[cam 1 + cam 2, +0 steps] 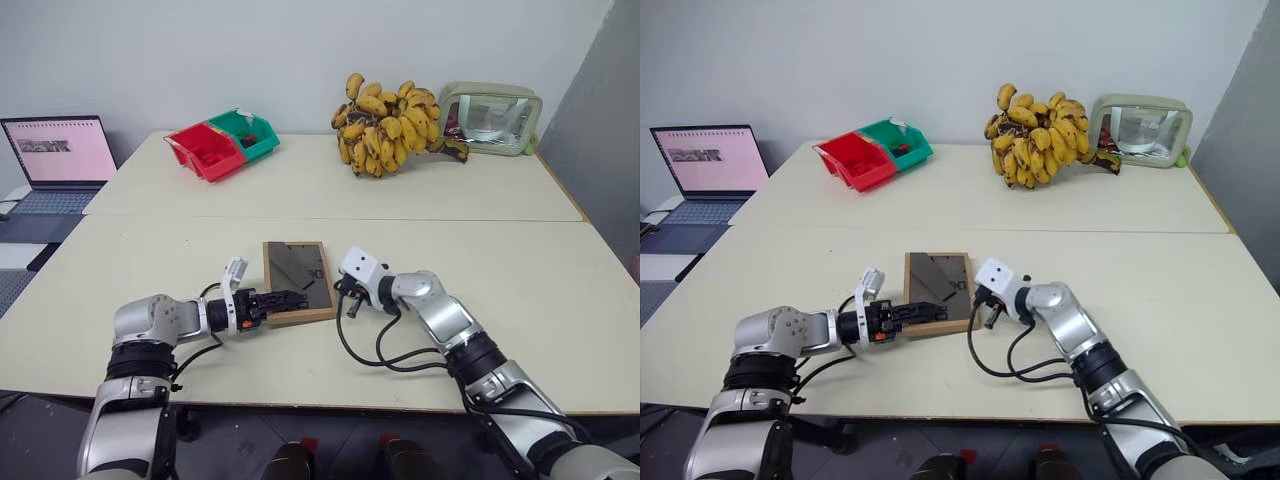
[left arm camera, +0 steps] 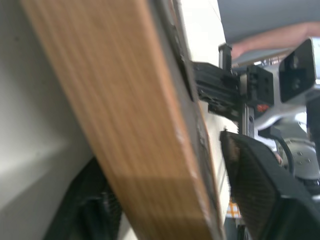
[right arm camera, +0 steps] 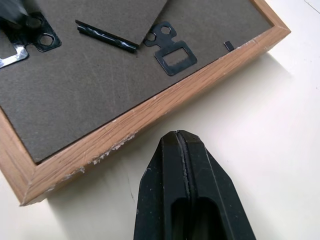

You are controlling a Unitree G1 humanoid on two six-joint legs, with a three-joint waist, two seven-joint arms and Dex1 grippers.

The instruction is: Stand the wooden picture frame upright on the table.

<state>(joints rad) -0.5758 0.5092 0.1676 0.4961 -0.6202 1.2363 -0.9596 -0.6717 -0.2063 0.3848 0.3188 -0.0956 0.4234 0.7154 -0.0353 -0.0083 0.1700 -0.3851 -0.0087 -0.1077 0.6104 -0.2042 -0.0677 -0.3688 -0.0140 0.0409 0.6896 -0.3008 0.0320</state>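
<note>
Straddling the near edge of the wooden picture frame [image 1: 297, 281], the left gripper [image 1: 283, 299] had its fingers about the wood, not visibly clamped; frame lay back-up on the table [image 1: 520, 280]. Right gripper [image 3: 186, 165] sat closed, empty, just beside it. Step judged: securing grip before tilting upright. Red bin [image 1: 207, 150] looked empty; green bin [image 1: 245, 133] held small bits.

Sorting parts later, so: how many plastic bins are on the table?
2: a red bin and a green bin, side by side touching at the table's far left.
</note>
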